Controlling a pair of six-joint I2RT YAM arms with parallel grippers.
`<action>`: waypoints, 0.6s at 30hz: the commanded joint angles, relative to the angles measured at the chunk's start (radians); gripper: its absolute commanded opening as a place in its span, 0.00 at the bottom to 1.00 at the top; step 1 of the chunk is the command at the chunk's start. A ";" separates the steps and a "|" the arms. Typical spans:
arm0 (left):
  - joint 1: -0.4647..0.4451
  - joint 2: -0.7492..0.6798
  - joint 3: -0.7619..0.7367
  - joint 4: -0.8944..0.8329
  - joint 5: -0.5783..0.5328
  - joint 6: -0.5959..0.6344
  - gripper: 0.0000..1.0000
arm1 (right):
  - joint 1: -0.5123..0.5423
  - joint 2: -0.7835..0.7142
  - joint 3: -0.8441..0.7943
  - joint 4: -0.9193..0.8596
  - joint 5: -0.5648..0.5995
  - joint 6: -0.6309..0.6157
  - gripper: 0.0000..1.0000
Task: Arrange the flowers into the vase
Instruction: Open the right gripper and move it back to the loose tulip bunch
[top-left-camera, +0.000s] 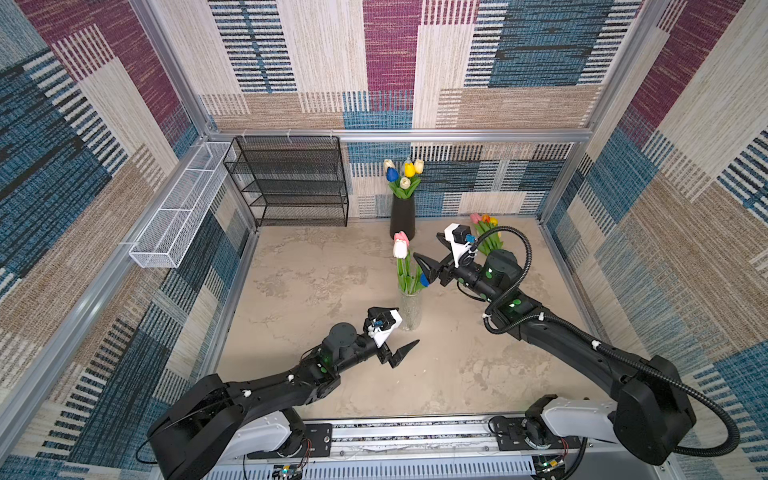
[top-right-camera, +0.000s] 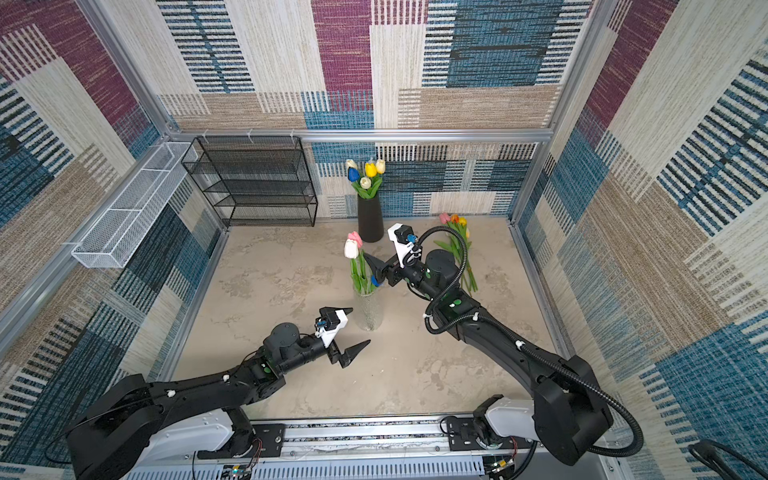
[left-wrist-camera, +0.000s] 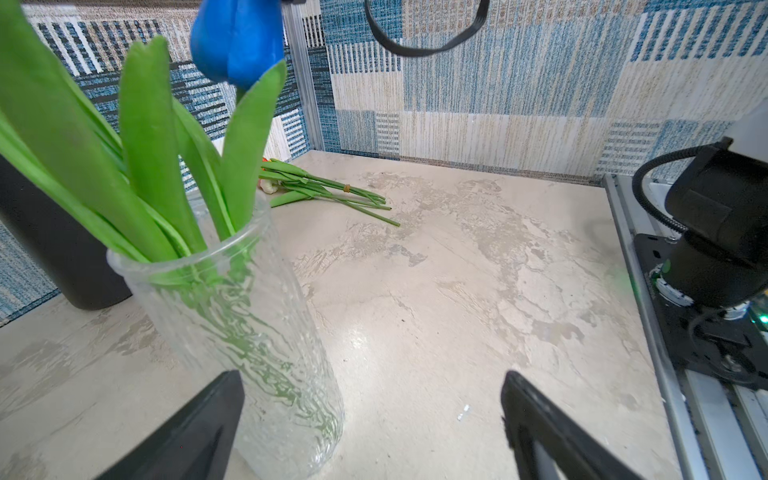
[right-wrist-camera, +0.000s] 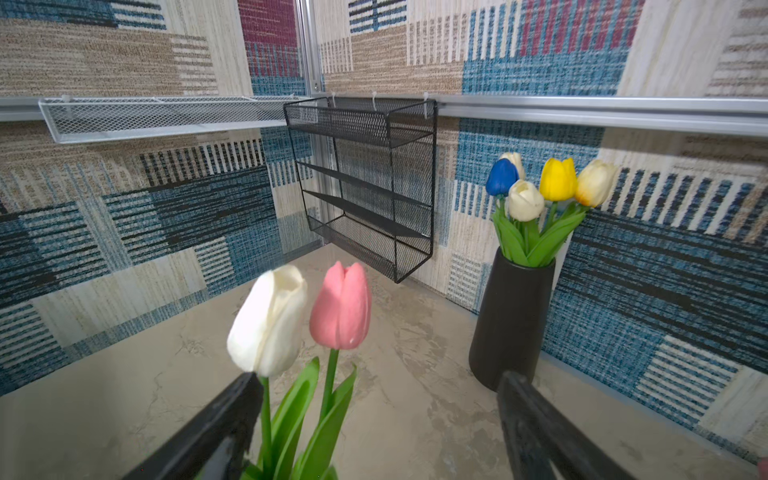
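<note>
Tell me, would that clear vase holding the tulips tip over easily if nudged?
Probably tippy: the glass vase is tall and narrow, and its tulips stand high above the rim. Likely breakable, being clear glass. No water shows inside, so perhaps fairly light.

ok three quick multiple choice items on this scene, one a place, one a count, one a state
1. Where is the loose bundle of tulips?
A standing in a vase
B lying flat on the table
C held in a gripper

2. How many tulip heads rise from the black vase?
A two
B eight
C five

3. How is the left gripper?
A open, holding nothing
B shut on a stem
C shut on a vase rim

Answers: 1 B, its stems rest on the tabletop; 2 C, one blue, one yellow, three cream; 3 A, its jaws stand wide apart over bare table.
</note>
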 joint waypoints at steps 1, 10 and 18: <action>0.000 -0.001 0.005 0.008 0.001 0.007 0.99 | -0.006 -0.009 0.050 -0.056 0.067 0.018 0.92; 0.000 -0.006 0.005 0.007 -0.005 0.008 0.99 | -0.151 0.026 0.267 -0.302 0.196 0.163 0.92; 0.000 -0.011 0.001 0.005 -0.012 0.011 0.99 | -0.511 0.278 0.376 -0.637 0.109 0.279 0.51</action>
